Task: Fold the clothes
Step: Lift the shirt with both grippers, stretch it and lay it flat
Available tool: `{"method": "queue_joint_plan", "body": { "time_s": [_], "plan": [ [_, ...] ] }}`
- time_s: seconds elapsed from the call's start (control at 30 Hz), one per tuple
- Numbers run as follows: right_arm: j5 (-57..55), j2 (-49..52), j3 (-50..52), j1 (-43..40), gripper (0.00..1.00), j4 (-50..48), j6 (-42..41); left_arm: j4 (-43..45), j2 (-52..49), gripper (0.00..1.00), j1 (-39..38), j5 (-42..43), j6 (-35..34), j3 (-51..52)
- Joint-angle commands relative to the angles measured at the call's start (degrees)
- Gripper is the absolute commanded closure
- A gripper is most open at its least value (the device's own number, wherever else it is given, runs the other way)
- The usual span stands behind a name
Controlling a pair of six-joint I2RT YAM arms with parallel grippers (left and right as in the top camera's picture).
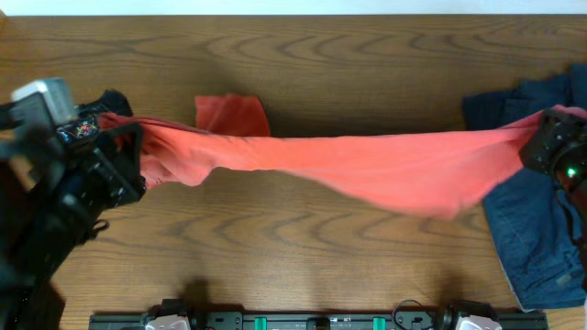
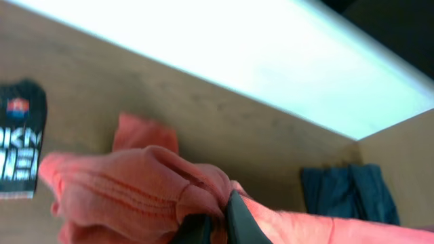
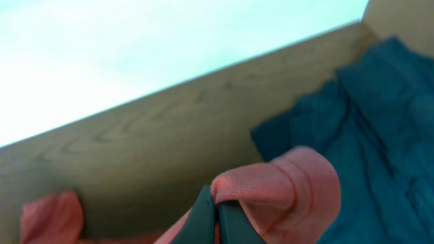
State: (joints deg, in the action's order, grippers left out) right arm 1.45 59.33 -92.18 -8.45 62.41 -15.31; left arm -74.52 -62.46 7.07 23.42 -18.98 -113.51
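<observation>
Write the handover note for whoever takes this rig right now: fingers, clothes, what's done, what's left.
Left gripper: fingers shut on one end of the coral-red T-shirt.
Right gripper: fingers shut on its other end.
The T-shirt is stretched between them across the table, with no fold in it yet.
The navy-blue garment lies crumpled at the right edge, partly under the right arm. The black printed shirt lies at the left edge.
Done: T-shirt gripped and spread out.
Left: lay it flat and fold it, then likely the navy-blue one.
</observation>
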Motion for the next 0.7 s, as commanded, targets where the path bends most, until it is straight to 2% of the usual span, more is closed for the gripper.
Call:
{"method": "queue_joint_plan", "body": {
  "time_s": [0.0,0.2,0.37,0.47,0.6,0.67],
  "plan": [
    [-0.5,1.7,-1.2,-0.5,0.99,-0.2,1.7,0.1,-0.9,0.94,0.3,-0.3,1.4,-1.0],
    [5.4,10.5,-1.2,-0.5,0.99,1.0,3.4,-0.4,-7.4,0.94,0.2,-0.3,1.7,1.4],
    [5.7,20.9,-1.2,0.8,0.99,-2.0,3.4,2.5,-18.9,0.94,0.2,-0.3,3.1,1.9],
    [5.7,27.3,-1.2,1.5,0.99,-11.1,2.6,11.8,-27.2,0.94,0.2,-0.1,3.3,1.9],
    [8.9,32.5,-1.2,1.6,0.99,-26.7,-1.2,30.8,-36.0,0.94,0.1,5.5,3.1,1.9],
    [9.0,32.9,-1.5,1.4,0.99,-32.4,-5.4,38.8,-38.1,0.94,0.2,6.6,-1.4,1.8]
  ]
}}
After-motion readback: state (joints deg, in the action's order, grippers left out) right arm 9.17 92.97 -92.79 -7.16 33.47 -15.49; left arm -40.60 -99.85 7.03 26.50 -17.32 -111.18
